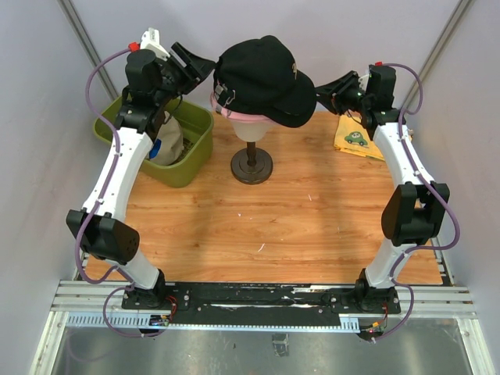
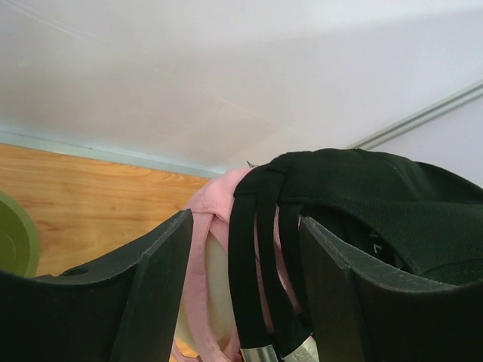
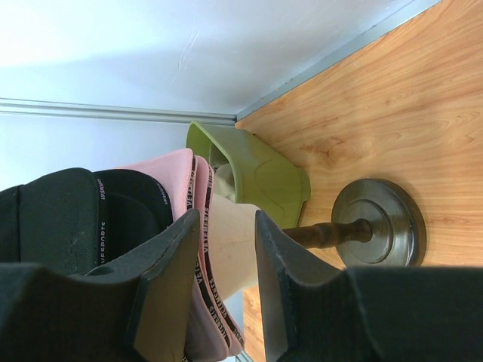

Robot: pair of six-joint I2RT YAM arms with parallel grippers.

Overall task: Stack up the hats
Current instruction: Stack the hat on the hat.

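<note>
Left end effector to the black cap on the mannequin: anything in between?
Nothing visible. The left end effector is open right at the black cap, whose rear strap shows directly between its fingers. The pink cap sits just under the black one.

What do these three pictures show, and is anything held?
Two robot arms are bolted at the near edge of a table. The overhead picture looks down from behind them; the other two come from cameras on each wrist, with that gripper's own fingers in the foreground. On it: a mannequin head on a stand, wearing a pink hat with a black hat on top; a green bin with a beige hat inside; a yellow cloth at far right. The left gripper is open around the black hat's back strap; the right gripper is open by the brim. Neither holds anything.
</note>
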